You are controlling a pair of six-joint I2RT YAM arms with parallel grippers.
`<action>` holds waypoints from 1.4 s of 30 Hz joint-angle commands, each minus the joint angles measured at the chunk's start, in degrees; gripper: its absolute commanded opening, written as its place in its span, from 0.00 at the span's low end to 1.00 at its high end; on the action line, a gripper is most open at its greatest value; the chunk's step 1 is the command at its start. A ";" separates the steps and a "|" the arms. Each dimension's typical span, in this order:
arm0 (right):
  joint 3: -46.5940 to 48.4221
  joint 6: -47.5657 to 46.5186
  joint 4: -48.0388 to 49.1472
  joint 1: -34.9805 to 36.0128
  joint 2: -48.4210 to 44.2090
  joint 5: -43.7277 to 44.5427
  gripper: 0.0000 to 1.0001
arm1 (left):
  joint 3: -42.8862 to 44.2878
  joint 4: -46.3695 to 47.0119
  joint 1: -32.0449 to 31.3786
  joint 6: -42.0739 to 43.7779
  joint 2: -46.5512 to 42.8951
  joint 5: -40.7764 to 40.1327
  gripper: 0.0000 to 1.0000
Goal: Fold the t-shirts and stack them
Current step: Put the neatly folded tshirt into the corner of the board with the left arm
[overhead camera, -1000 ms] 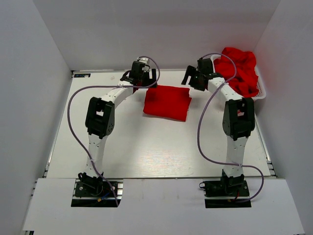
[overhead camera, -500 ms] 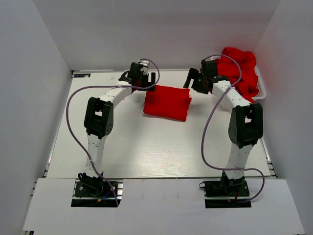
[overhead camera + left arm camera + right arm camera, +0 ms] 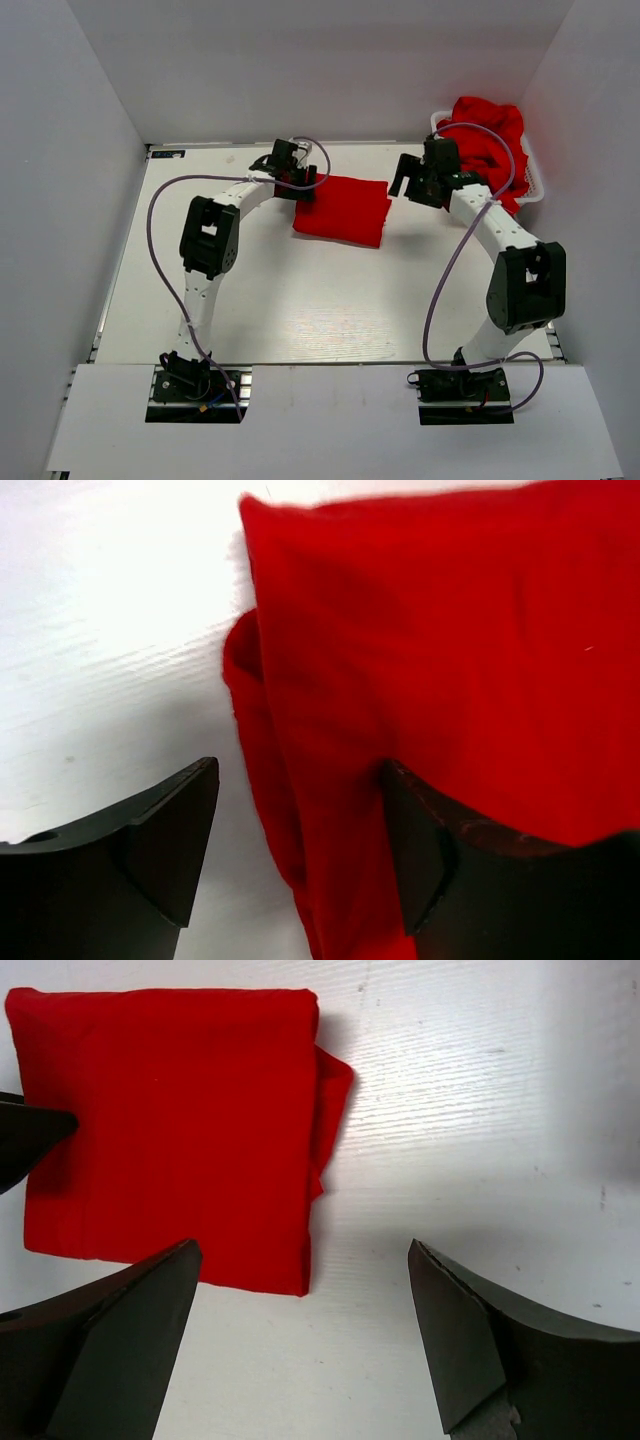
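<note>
A red t-shirt [image 3: 342, 210] lies folded into a square at the middle back of the table. More red t-shirts [image 3: 490, 140] are heaped in the white basket [image 3: 535, 190] at the back right. My left gripper [image 3: 296, 185] is at the folded shirt's far left corner. In the left wrist view its jaws [image 3: 300, 860] stand apart, straddling the rolled edge of the t-shirt [image 3: 430, 660]; the right finger [image 3: 430, 860] is on top of the cloth. My right gripper [image 3: 412, 185] hovers open just right of the folded shirt, with only bare table between its fingers [image 3: 305, 1330] and the t-shirt [image 3: 170, 1120] ahead to the left.
White walls close in the table on the left, back and right. The basket sits against the right wall, close behind the right arm's wrist. Purple cables loop from both arms over the table.
The right arm has swung rightward, its gripper backing away from the folded shirt. The left gripper has dropped onto the shirt's far left corner and its jaws have narrowed.
</note>
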 commanded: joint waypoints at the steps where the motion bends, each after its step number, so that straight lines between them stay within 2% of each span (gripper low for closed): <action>1: -1.40 -1.25 -1.27 -0.27 -2.64 3.58 0.90 | -0.39 -0.69 -0.81 1.09 1.98 2.70 0.74; 5: -3.06 -1.34 -2.94 -0.35 -3.35 5.42 0.90 | 0.93 -3.67 -0.81 1.09 3.92 3.32 0.60; 7: -3.51 -1.08 -3.56 -0.18 -3.78 6.30 0.90 | 0.93 -3.68 -0.81 1.09 4.54 2.70 0.47; 8: -4.21 -0.90 -4.00 -0.35 -3.96 6.92 0.90 | 0.93 -4.20 -0.81 1.09 5.06 2.01 0.39; 9: -4.47 -0.55 -4.17 -0.27 -4.49 7.53 0.90 | 0.93 -4.99 -1.33 1.09 5.06 1.39 0.24; 11: -5.09 -0.46 -4.70 -0.35 -5.37 8.76 0.90 | 0.93 -5.61 -1.34 1.09 5.06 -0.70 0.03; 12: -5.27 -0.46 -4.79 -0.27 -7.02 9.90 0.90 | 0.93 -6.14 -1.34 1.09 4.02 -1.68 0.00; 18: -8.34 0.24 -5.32 -0.62 -13.35 15.01 0.90 | 1.55 -12.81 1.64 -0.85 -1.34 -11.43 0.00; 19: -8.69 0.24 -4.80 -0.53 -13.98 15.27 0.90 | 1.55 -13.34 2.17 -0.15 -3.18 -15.71 0.00; 22: -9.57 -1.07 -4.61 -0.62 -16.09 15.36 0.90 | 1.55 -13.88 3.84 1.96 -5.30 -20.40 0.00; 27: -9.14 -1.07 -5.67 -0.88 -16.53 15.89 0.90 | 2.16 -16.69 7.27 5.38 -7.59 -21.73 0.00; 35: -6.41 -1.77 -6.11 -0.80 -14.87 17.90 0.90 | 8.39 -17.22 15.62 10.04 -3.13 -27.70 0.00; 42: -2.02 -2.04 -7.60 -0.97 -13.72 21.69 0.90 | 19.90 -17.74 21.68 14.44 2.95 -30.17 0.00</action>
